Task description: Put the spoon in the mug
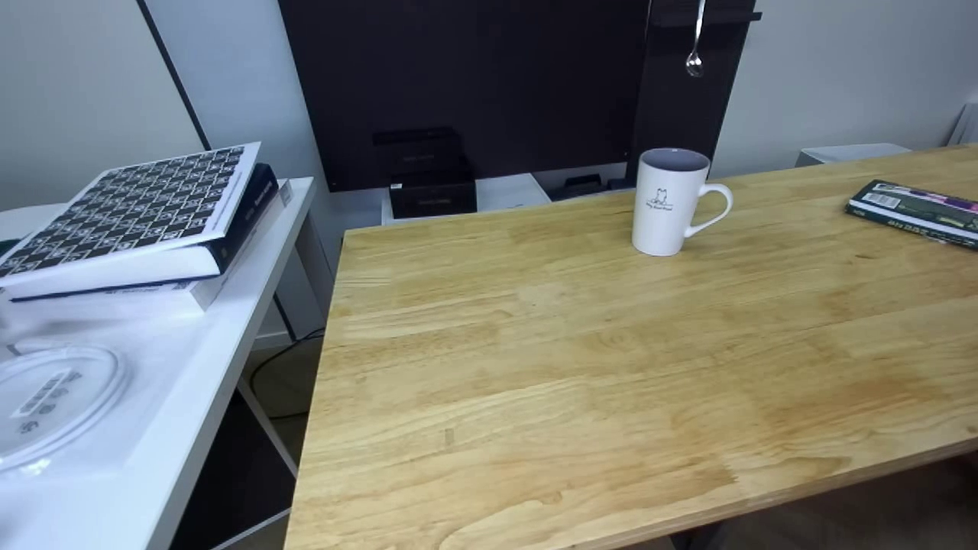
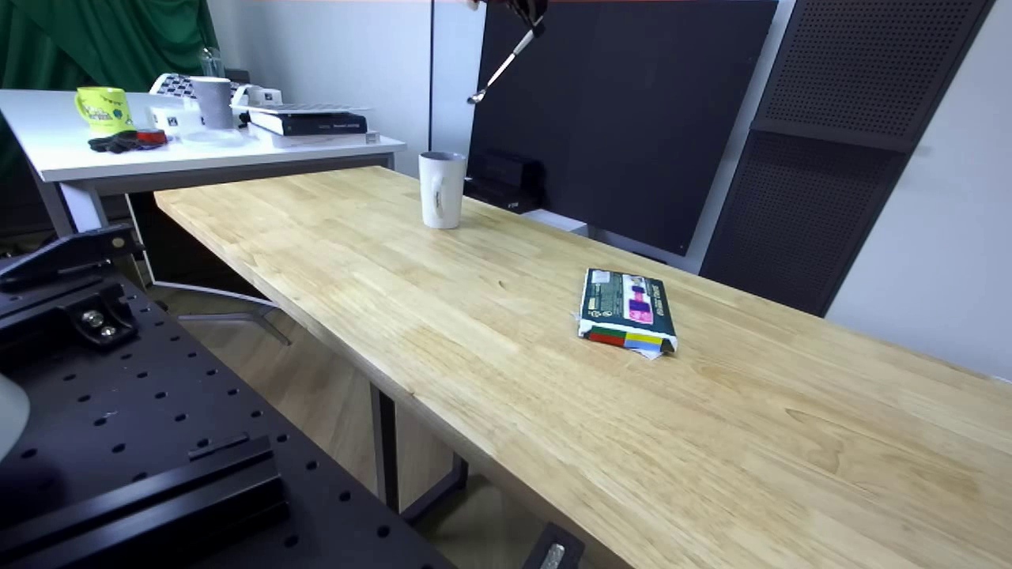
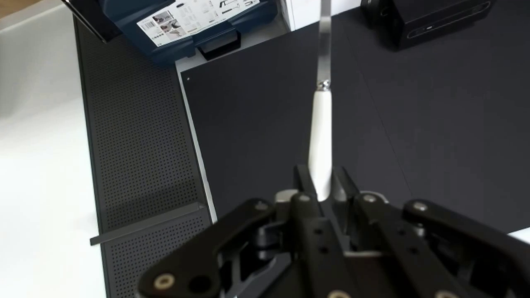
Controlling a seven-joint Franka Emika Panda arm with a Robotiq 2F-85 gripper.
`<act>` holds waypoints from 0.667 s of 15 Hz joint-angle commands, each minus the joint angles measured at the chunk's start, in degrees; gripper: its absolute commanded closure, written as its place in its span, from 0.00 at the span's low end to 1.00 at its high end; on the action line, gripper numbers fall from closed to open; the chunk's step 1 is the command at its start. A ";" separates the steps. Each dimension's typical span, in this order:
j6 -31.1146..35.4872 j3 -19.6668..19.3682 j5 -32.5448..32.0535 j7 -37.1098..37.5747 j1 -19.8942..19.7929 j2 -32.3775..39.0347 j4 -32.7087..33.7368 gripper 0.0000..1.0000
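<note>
Black gripper (image 3: 322, 182) pinches the spoon (image 3: 322, 111) by its white handle, tip lowest, higher than the mug (image 2: 443, 190) and apart from it; this looks like the carry, so next centre the tip over the mug, then lower

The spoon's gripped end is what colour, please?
The spoon's gripped end is white, clearest in the wrist view.

The spoon (image 1: 694, 59) hangs bowl down, well apart from the white mug (image 1: 661, 218) standing on the wooden table (image 1: 550, 367).
</note>
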 commanded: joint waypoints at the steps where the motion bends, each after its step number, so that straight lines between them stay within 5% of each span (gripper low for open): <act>1: 2.72 -4.40 4.45 1.67 5.70 5.80 1.10 0.96; 4: 2.68 -5.17 7.39 1.14 8.14 9.07 1.43 0.96; 6: 2.58 -2.62 18.52 -8.25 8.23 10.20 1.51 0.96; 9: 2.26 -4.53 17.35 -5.68 10.25 12.90 1.41 0.96; 10: 2.31 -2.65 23.71 -12.11 9.70 13.10 1.70 0.96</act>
